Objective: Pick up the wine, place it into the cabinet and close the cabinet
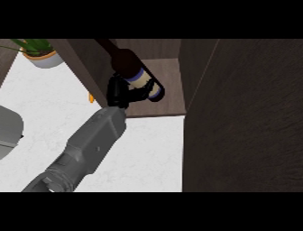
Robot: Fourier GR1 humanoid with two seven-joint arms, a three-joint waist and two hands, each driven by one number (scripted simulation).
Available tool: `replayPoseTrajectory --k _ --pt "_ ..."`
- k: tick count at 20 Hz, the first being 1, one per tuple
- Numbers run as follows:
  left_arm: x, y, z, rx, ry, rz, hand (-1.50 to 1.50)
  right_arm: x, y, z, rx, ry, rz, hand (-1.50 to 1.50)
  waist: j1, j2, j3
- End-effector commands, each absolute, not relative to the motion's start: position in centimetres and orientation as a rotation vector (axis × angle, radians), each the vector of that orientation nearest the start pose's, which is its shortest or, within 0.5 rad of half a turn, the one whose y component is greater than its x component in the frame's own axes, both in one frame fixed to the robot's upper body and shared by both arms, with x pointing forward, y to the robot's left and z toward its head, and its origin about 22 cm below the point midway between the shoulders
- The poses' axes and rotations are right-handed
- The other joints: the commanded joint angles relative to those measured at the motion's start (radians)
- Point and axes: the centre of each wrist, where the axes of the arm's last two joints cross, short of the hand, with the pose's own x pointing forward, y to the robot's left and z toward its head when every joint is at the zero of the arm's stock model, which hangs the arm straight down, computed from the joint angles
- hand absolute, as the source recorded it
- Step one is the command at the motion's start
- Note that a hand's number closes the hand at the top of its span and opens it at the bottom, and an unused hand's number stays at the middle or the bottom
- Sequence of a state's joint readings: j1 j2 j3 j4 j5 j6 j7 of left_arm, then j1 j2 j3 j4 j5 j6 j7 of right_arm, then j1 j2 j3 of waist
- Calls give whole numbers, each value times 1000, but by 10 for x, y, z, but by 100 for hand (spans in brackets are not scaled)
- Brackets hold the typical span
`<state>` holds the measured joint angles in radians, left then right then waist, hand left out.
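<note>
Light is even and soft, with no glare. The white surface (144, 149) below the robot hand (121, 92) is the brightest area and carries only faint shading. The cabinet (254, 113) to its right is very dark, almost without detail. Edges look slightly soft throughout, with no visible bending

You had nothing to read here: no words, brand names, numbers or signs showed anywhere in the head view. The only label was the one wrapped round the wine bottle (140, 74), and it carried just plain bands, a blue-violet stripe above a pale cream stripe, with no lettering you could make out on either one.
</note>
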<state>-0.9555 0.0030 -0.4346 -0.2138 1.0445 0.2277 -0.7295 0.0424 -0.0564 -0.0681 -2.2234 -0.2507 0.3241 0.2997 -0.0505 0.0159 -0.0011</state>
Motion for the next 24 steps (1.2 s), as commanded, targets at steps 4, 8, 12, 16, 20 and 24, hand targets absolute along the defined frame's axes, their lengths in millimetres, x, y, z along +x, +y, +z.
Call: replayPoseTrajectory --k 4,8,12,16,20,24 --pt "395 117 -30 -76 -1727 379 150 173 -252 137 259 -1900 276 -150 2 -2 0" --pt "393 118 -34 -82 -1772 348 -150 176 -245 136 271 -1888 276 -150 21 -7 0" --pt "395 122 -30 -101 -1846 337 -150 174 -242 154 246 -1897 256 -150 33 -12 0" --pt "387 130 -40 -138 -1872 309 -150 178 -256 151 250 -1908 245 -150 43 -15 1" --pt "377 124 -45 -120 -1862 288 -150 182 -259 142 221 -1894 254 -150 62 -22 2" --pt "379 131 -31 -152 -1856 217 -150 171 -250 151 215 -1899 252 -150 76 -29 2"
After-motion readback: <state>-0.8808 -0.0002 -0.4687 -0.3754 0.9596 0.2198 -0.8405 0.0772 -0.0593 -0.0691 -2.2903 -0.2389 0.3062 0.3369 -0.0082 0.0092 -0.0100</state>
